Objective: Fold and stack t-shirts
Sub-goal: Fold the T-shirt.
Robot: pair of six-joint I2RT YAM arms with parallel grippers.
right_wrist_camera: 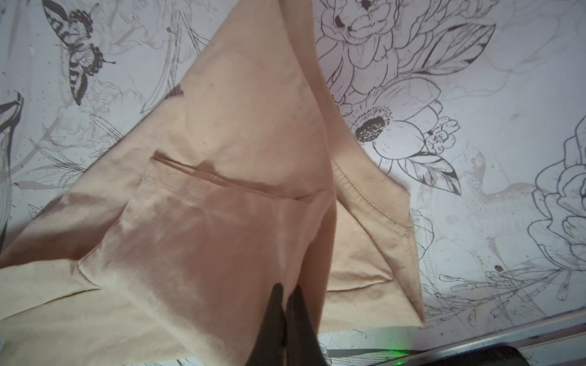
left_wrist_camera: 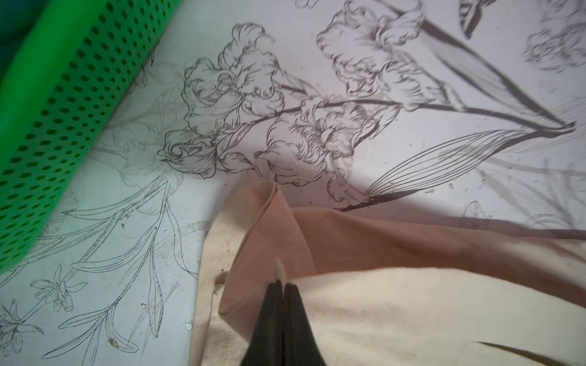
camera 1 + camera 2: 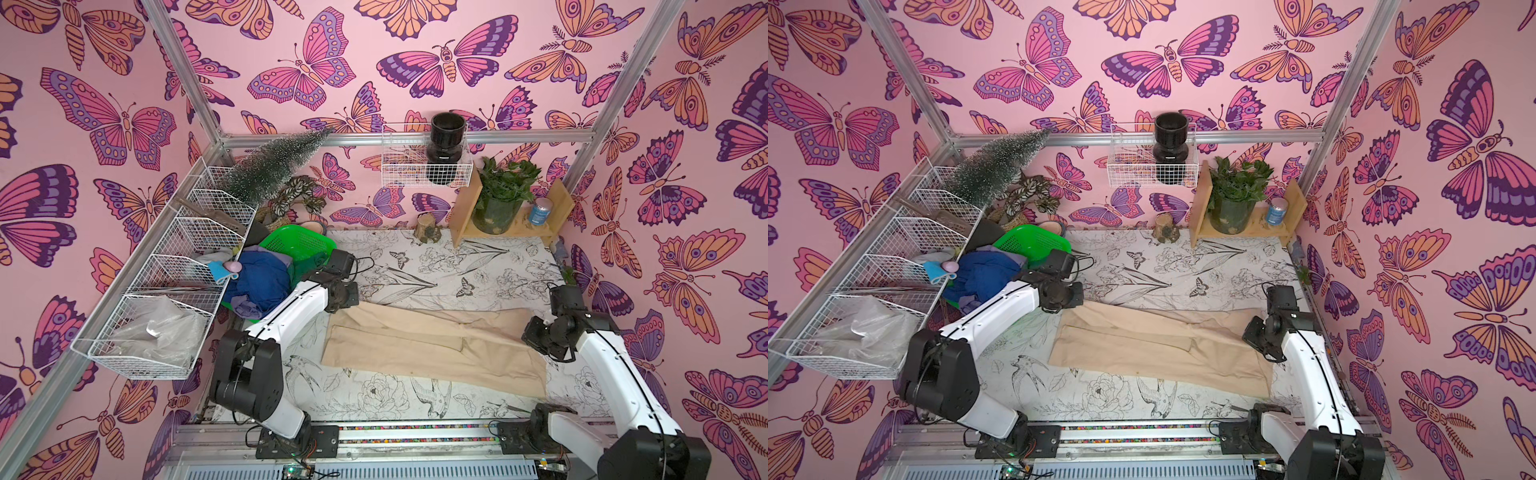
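Because the beige shirt (image 3: 432, 345) was thin, limp cloth, it looked light and easy to lift, but likely to sag, crease and drift out of shape, so it seemed to want holding at two points at once. It lay spread along the near half of the table (image 3: 457, 266), its long sides turned in over the middle, as both top views showed. The left gripper (image 2: 282, 285) had its fingers pressed together on a raised fold at the shirt's end nearest the basket (image 2: 47, 126), with a sliver of cloth showing between the tips. The right gripper (image 1: 287, 293) was pinched tight on the opposite end, where the cloth rose like a tent toward the fingers and a stitched sleeve hem lay just beside it. Both holds were small bites on soft fabric. A bite that caught only the top layer would probably let the layer beneath fall away, so the corners and the thicker stitched hems looked the surest places to grip. The blue shirt (image 3: 262, 278) sat bundled in the basket, with lavender cloth beneath it. Being just as floppy, it would probably best be drawn out by an exposed edge.
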